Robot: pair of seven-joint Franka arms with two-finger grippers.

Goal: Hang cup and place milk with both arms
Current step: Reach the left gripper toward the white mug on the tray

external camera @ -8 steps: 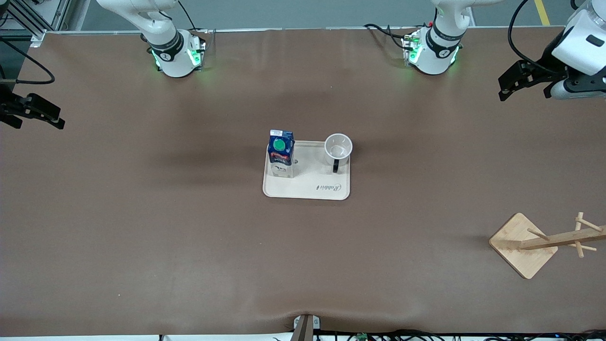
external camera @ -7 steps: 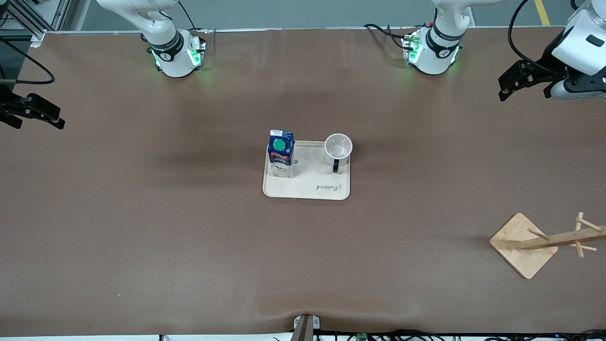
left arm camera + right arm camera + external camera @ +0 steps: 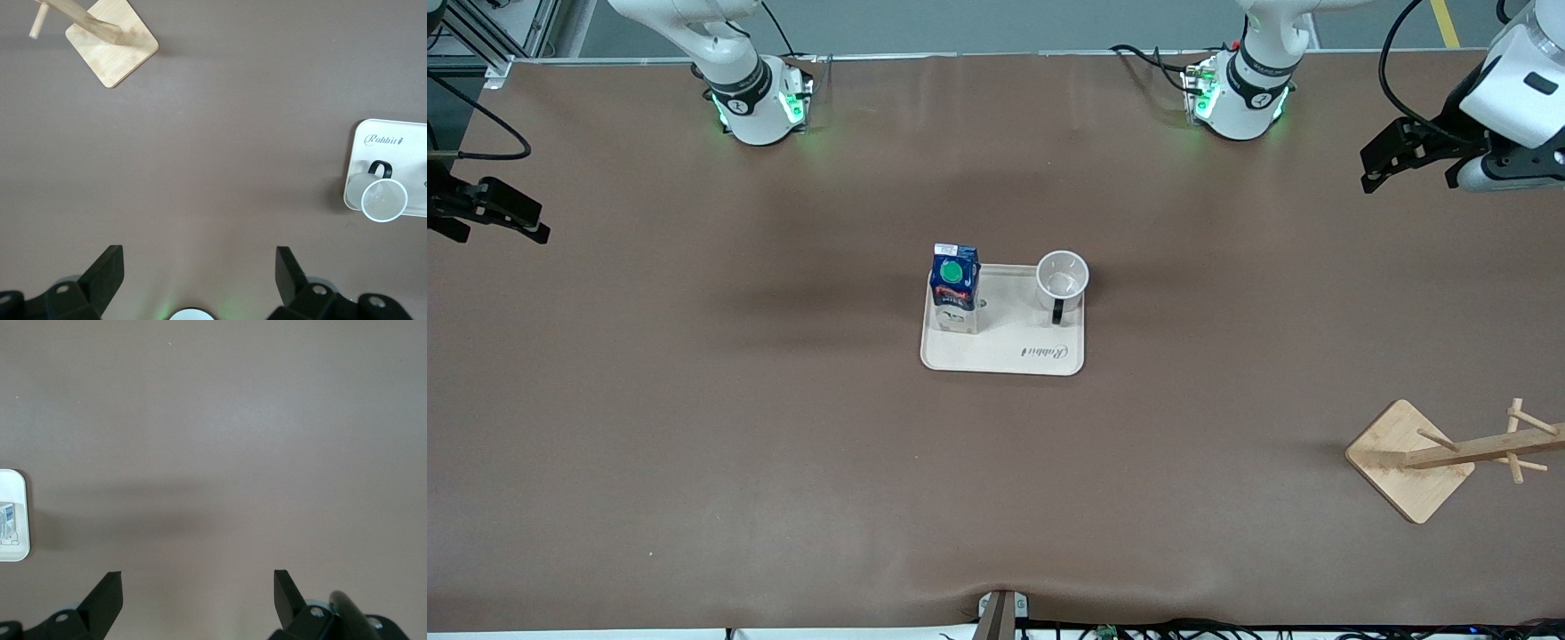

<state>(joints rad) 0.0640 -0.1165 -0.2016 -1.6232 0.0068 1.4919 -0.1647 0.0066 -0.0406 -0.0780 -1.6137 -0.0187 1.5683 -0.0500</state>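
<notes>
The white cup (image 3: 1062,277) with a black handle stands upright on a cream tray (image 3: 1014,356) at the table's middle; it also shows in the left wrist view (image 3: 383,198). The milk (image 3: 954,286), blue with a green cap, stands on the same tray toward the right arm's end; its edge shows in the right wrist view (image 3: 8,520). My left gripper (image 3: 1380,165) is open and empty, high over the left arm's end of the table (image 3: 199,257). My right gripper (image 3: 534,228) is open and empty over the right arm's end (image 3: 198,580).
A wooden cup rack (image 3: 1440,458) with pegs on a square base stands near the front camera at the left arm's end; it shows in the left wrist view (image 3: 107,37). The brown table mat (image 3: 783,427) lies bare around the tray.
The left gripper has shifted very slightly; the right arm, cup and milk have not moved.
</notes>
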